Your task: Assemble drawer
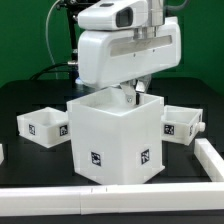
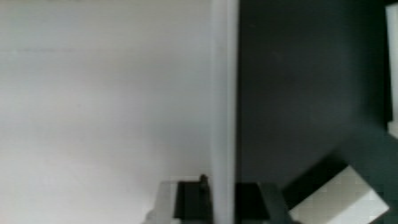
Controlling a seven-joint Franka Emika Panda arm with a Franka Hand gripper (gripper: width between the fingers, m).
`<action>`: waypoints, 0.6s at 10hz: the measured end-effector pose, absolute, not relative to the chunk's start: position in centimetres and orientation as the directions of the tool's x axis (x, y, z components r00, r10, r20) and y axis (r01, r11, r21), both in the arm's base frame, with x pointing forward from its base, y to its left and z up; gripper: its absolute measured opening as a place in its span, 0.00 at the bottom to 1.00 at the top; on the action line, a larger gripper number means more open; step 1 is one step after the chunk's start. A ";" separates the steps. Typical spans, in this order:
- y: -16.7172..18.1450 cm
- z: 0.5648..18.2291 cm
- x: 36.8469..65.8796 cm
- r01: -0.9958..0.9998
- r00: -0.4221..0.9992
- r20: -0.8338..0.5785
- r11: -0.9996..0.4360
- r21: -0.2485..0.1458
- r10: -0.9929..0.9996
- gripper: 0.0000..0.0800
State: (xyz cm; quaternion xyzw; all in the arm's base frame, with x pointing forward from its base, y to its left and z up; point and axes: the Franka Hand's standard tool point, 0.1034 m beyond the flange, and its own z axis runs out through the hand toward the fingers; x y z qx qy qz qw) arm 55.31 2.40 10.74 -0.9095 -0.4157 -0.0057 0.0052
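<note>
The large white cube-shaped housing (image 1: pixel 115 140) stands open-topped in the middle of the black table, with square tags on its front faces. My gripper (image 1: pixel 135 95) reaches down onto the housing's far wall at the top rim. In the wrist view the fingers (image 2: pixel 192 198) straddle the thin edge of that wall (image 2: pixel 226 100), and the gripper (image 2: pixel 226 192) looks shut on it. One small tray (image 1: pixel 42 125) lies on the exterior view's left of the housing. The other tray (image 1: pixel 182 122) lies on its right.
A white L-shaped rail runs along the table's front (image 1: pixel 110 192) and up the exterior view's right side (image 1: pixel 212 160). The arm's white body (image 1: pixel 120 45) hangs over the housing. A white edge (image 2: pixel 347 185) shows beyond the wall in the wrist view.
</note>
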 end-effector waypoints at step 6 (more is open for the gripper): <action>2.4 10.4 55.8 0.949 0.313 -0.023 -0.314 -0.016 0.949 0.04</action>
